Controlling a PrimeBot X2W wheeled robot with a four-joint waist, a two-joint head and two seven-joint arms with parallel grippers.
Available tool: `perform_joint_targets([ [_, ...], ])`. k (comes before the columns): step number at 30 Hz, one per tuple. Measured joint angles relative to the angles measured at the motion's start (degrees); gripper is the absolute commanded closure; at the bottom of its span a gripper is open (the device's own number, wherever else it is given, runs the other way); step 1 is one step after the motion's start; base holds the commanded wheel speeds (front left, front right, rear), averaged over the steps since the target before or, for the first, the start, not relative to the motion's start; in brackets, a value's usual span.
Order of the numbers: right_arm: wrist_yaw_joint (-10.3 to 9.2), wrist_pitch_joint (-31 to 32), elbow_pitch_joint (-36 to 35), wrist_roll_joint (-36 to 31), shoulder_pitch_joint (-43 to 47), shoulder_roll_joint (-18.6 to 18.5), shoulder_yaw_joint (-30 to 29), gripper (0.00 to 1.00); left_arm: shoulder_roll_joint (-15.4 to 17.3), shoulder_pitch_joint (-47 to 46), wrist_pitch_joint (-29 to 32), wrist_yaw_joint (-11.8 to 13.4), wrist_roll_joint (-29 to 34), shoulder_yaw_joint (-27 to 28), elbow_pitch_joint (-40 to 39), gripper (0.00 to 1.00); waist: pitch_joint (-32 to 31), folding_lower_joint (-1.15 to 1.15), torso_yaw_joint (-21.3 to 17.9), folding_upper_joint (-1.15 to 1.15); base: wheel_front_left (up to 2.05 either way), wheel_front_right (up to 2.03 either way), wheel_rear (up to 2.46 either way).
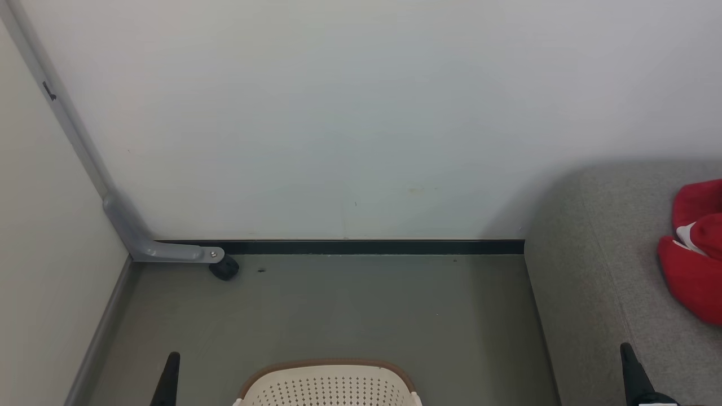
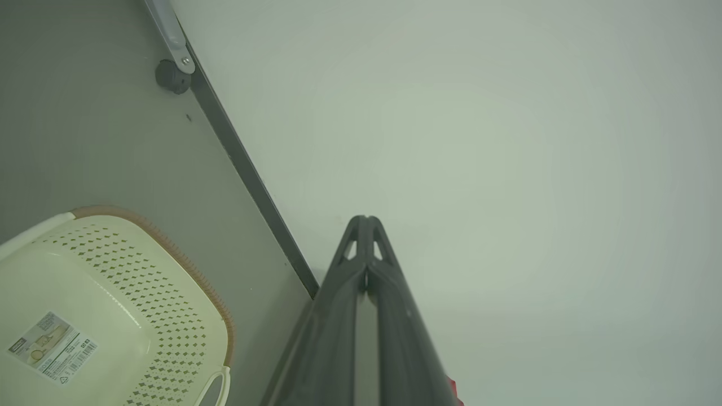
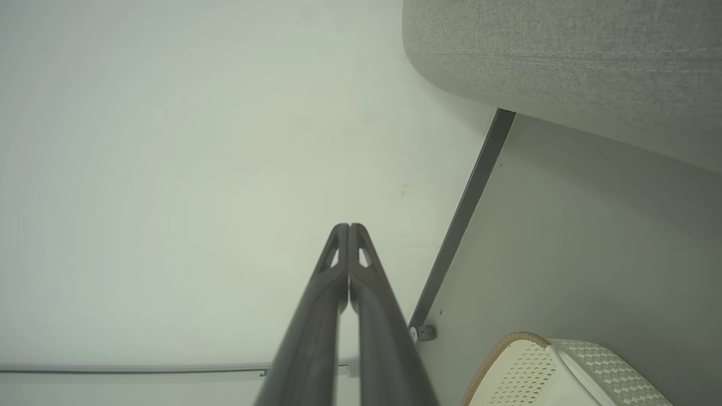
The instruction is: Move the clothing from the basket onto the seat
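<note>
Listing contents, by item.

1. Left pincer: two long, dark, matte fingers tapering to a point. The tips are pressed together, closed on nothing.
2. Right pincer: same build, with the tips meeting, closed and empty.
3. Basket: cream plastic with perforated walls, rounded corners and a ribbed brown rim. It stands on the floor between the two pincers, just right of the left one. A printed label lies on its smooth bottom. The head view cuts off its near part.
4. Seat: grey woven upholstery with a rounded edge. It lies ahead of and around the right pincer, whose tip shows against the fabric.
5. Clothing: soft, bright red and bunched, with a small white patch. It rests on the seat, ahead of and to the right of the right pincer and well apart from the basket. The frame edge cuts it off, so its full shape is unclear.
6. Floor: smooth grey-green, open from the basket to the black baseboard ahead of both pincers.
7. Wall: plain, pale and matte.
8. Grey metal bracket with a dark caster: ahead of the left pincer, at the corner.
9. Red sliver: beside the left pincer's base, too small to identify.
</note>
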Motion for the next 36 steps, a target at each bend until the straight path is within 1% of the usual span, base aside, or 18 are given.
perform_joint_targets([
  [15, 0.03, 3.05, 0.56, 12.27, -1.82, 0.08, -2.03, 1.00, -0.18, -1.97, 2.76, -0.86, -11.37, 1.75, 0.81, 1.00, 0.28, 0.00, -0.39, 0.00, 0.00, 0.00, 0.00],
  [20, 0.03, 3.09, 0.58, 12.40, -1.82, 0.08, -2.13, 1.00, -0.21, -2.57, 2.76, -0.96, -12.33, 1.79, 0.86, 1.00, 0.28, 0.00, -0.40, 0.00, 0.00, 0.00, 0.00],
  [36, 0.09, 3.09, 0.58, 12.40, -1.82, 0.08, -2.13, 1.00, -0.25, -2.57, 2.76, -0.97, -12.37, 1.81, 0.87, 1.00, 0.28, 0.00, -0.39, 0.00, 0.00, 0.00, 0.00],
])
